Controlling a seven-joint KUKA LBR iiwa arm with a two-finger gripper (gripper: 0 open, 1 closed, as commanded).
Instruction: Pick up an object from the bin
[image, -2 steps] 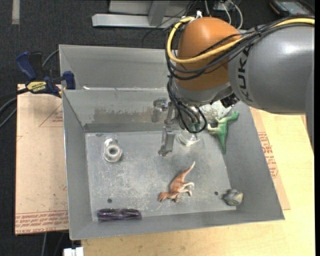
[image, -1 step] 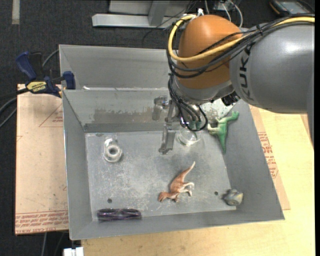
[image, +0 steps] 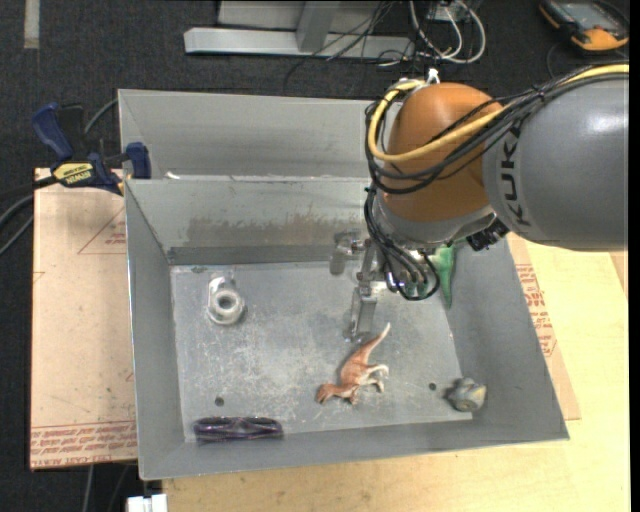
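My gripper (image: 357, 318) hangs under the orange cover, over the middle of the bin floor, and points down. Just below its tip lies a small orange-brown toy dinosaur (image: 355, 378) with a long tail that stretches up towards the gripper. The two are close, and I cannot tell whether they touch. A green thing (image: 443, 270) shows to the right of the gripper, by the bin's right wall, partly hidden by the arm's cables.
A white ring-shaped piece (image: 225, 303) lies at the left of the bin floor. A dark purple, long thing (image: 238, 429) rests along the front wall at the left. A grey lump (image: 465, 395) sits in the front right corner.
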